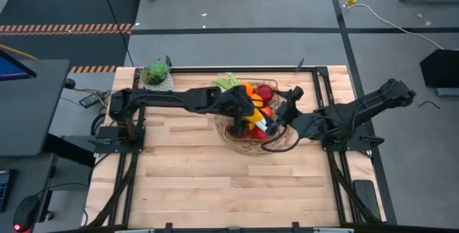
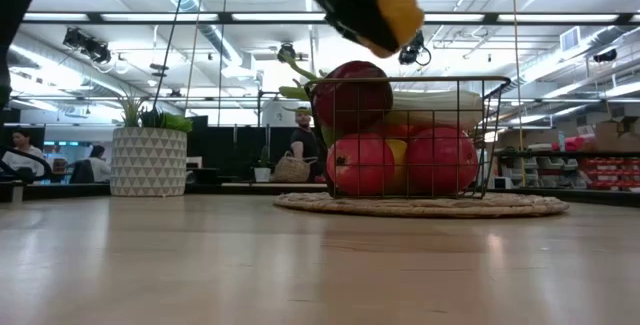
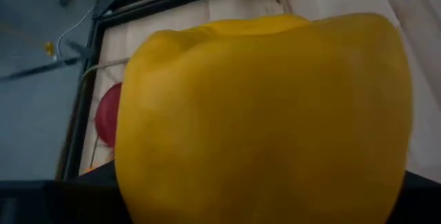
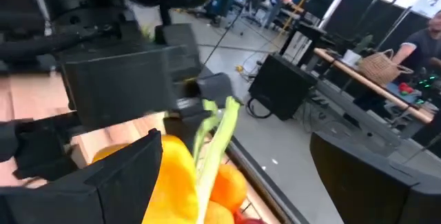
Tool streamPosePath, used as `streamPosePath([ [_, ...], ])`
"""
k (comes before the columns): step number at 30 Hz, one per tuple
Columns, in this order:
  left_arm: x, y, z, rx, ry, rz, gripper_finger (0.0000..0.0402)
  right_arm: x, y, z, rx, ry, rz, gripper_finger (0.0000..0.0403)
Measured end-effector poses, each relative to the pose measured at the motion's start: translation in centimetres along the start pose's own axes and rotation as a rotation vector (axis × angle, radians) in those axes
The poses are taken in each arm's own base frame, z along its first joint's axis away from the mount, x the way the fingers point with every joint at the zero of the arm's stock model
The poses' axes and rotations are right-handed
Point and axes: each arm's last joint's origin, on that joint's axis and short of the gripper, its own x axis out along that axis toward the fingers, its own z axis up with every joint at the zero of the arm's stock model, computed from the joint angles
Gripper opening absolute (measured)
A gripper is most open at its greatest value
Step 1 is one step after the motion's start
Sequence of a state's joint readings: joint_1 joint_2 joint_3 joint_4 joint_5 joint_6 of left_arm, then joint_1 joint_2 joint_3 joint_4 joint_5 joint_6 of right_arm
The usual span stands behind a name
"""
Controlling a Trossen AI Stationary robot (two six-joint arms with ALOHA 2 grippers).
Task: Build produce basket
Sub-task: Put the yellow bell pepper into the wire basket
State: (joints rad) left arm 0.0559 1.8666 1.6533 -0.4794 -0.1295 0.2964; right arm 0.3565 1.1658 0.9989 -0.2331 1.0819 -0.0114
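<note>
The rectangular wire basket (image 1: 242, 149) stands on a woven mat at the table's far middle. It holds red apples (image 2: 360, 165), an orange (image 1: 247, 89) and a white-green leek (image 2: 440, 100). My left gripper (image 1: 258, 118) reaches over the basket from the left, shut on a yellow pepper (image 2: 400, 13). The pepper fills the left wrist view (image 3: 269, 114). My right gripper (image 1: 288, 105) hovers open at the basket's far right rim and holds nothing. Its dark fingers (image 4: 103, 176) stand wide apart. My left gripper holds the yellow pepper by its side (image 2: 384, 27), coming at it slanting down from the table's left. The pepper hangs clear above the basket's produce. In the wrist view the pepper itself hides the fingers, so the exact place of contact does not show.
A green plant in a white patterned pot (image 1: 156, 75) stands at the far left corner. The bare wooden tabletop (image 1: 215, 183) lies in front of the basket. Black frame rails run along both table sides. People sit in the room behind the table.
</note>
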Motion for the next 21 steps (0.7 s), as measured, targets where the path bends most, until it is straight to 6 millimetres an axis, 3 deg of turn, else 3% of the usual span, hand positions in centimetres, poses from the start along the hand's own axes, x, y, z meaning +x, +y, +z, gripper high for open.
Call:
streamPosePath([
  [5,0.96,0.17,1.11,0.008,-0.064,0.019,0.0302,0.57,0.83,-0.48,-0.027,0.021,-0.003,0.0374],
  [21,1.13,0.42,0.64,-0.033,-0.027,0.015,0.0302,0.78,1.04,-0.68,-0.045,0.032,-0.005,0.0374],
])
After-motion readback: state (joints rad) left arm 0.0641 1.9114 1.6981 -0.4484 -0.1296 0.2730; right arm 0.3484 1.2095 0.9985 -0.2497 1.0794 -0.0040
